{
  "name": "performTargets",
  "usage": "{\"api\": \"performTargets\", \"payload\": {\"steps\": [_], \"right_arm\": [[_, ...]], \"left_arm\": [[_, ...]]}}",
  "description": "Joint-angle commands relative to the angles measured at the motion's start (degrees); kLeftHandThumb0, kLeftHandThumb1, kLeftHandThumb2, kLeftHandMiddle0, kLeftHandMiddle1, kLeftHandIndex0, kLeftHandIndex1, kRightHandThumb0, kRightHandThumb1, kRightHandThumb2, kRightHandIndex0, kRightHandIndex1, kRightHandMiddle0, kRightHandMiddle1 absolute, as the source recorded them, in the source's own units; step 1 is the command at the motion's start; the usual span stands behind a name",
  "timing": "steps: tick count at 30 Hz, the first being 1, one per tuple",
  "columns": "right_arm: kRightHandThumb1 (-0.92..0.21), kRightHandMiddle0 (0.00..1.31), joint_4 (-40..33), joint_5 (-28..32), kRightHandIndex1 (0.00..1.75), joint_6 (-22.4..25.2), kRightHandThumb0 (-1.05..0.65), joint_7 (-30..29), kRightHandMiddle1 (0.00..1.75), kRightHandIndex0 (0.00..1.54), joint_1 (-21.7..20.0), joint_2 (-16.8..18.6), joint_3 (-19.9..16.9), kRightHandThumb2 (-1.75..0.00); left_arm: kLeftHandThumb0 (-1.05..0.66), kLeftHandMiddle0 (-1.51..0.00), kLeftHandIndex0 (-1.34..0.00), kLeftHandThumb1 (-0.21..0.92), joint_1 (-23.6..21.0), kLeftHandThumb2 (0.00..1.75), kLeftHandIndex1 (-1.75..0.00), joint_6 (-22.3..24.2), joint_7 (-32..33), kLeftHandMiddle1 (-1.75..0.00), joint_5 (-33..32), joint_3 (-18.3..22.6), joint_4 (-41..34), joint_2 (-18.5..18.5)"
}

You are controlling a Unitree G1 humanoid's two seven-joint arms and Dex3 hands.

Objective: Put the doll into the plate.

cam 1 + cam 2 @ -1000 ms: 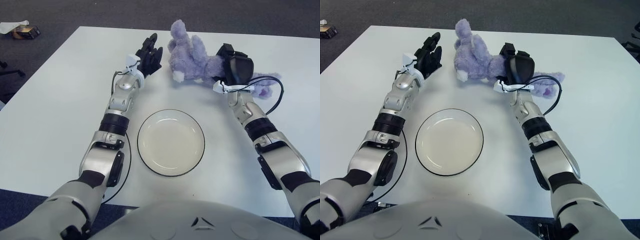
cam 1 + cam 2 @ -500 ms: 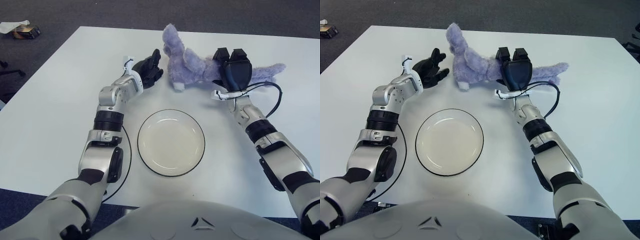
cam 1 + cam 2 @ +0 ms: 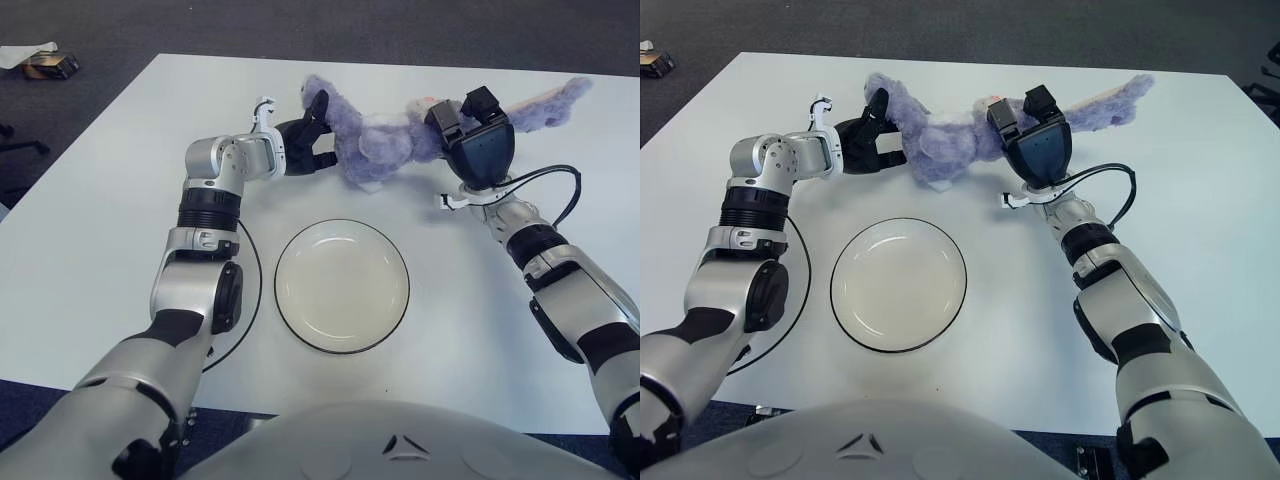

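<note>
Plate [image 3: 342, 285]: white with dark rim, empty, flat on the white table [image 3: 90, 250], nearest the robot and between the two forearms.

Beyond the plate, purple plush doll [image 3: 385, 140], stretched sideways between both hands, well clear of the plate; whether its belly touches the table cannot be told. One long limb or tail extends up and to the right past the right hand.

Left hand [image 3: 300, 148]: black fingers spread open at the doll's left end, not yet gripping the plush.

Right hand [image 3: 473, 135]: back toward the camera, fingers [image 3: 443, 115] hooked over the doll's right part, pressing into the fur. A black cable [image 3: 560, 185] loops beside its wrist.

Far left, on the dark floor, a small object [image 3: 50, 65].
</note>
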Motion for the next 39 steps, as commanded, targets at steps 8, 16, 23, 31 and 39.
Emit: {"api": "performTargets", "payload": {"steps": [8,16,23,31,39], "right_arm": [[-0.07,0.57,-0.09,-3.17,1.62,-6.16,0.00,-3.14,1.75,0.84,-1.17,-0.88,1.36,-1.56],[-0.10,0.54,-0.54,-4.65,1.65,-8.39,0.00,-3.14,1.75,0.81,-0.47,-1.07,2.39,-1.54],[-0.11,0.54,-0.88,-5.74,1.66,-8.10,0.00,-3.14,1.75,0.80,-0.07,-1.31,2.92,-1.53],[-0.12,0.53,-2.05,-6.49,1.65,-6.18,0.00,-3.14,1.75,0.79,0.87,-1.14,2.40,-1.52],[-0.13,0.52,-2.76,-6.40,1.64,-8.30,0.00,-3.14,1.75,0.79,1.66,-1.34,2.55,-1.50]], "left_arm": [[-0.89,-0.02,0.00,0.88,-1.43,0.40,0.00,1.09,0.60,-0.01,0.37,1.67,1.94,-0.77],[-0.87,-0.05,0.00,0.90,-1.38,0.41,0.00,-1.63,2.88,-0.03,2.22,2.28,1.92,-1.89],[-0.87,-0.06,-0.01,0.90,-1.15,0.41,-0.01,-3.54,4.38,-0.05,3.28,2.35,1.64,-2.45],[-0.85,-0.01,0.00,0.87,-0.54,0.44,-0.20,-7.03,6.10,-0.24,5.91,1.73,1.06,-3.18],[-0.83,0.00,0.00,0.82,-0.93,0.48,-0.71,-10.91,9.94,-0.67,8.16,2.85,3.52,-4.32]]}}
